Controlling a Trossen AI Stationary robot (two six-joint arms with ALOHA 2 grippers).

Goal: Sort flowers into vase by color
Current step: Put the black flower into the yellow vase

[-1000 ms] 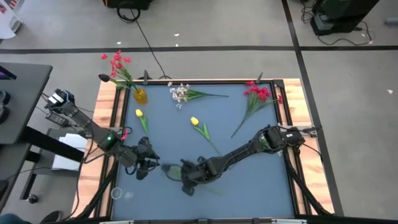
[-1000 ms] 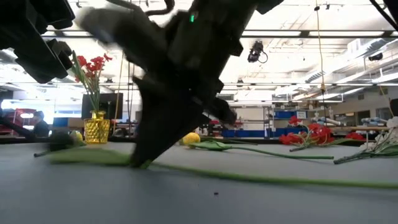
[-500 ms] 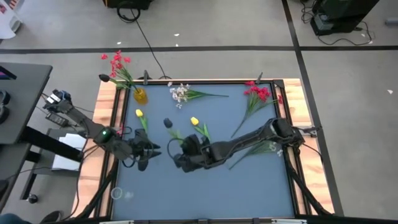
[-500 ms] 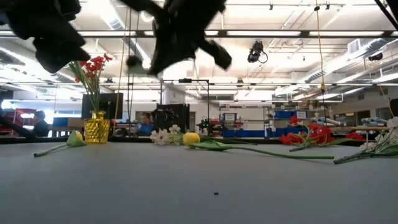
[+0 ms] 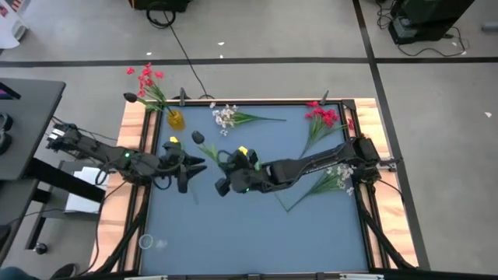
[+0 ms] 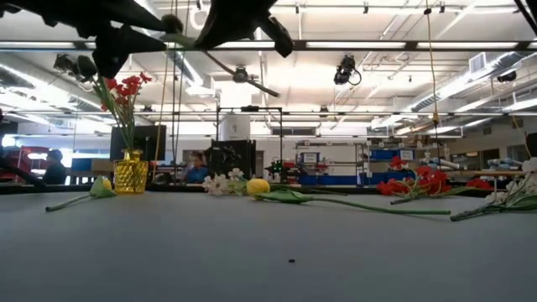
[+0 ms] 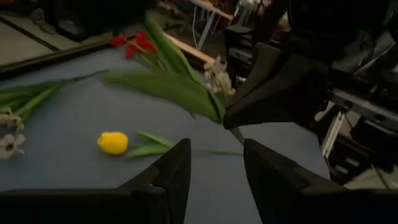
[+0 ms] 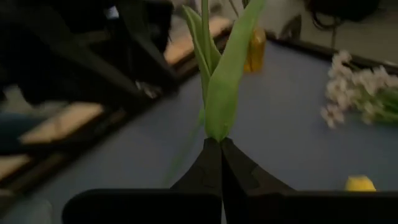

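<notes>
Flower stem pinched in the right gripper, above table.

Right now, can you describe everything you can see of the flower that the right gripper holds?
The flower is an artificial one with a thin green stem and long, smooth, plastic-looking green leaves. The right gripper is shut on it where the leaves meet the stem, lifting it clear above the blue table, near the left gripper, which does not touch it. Its head looks dark from above; its colour cannot be told.
</notes>
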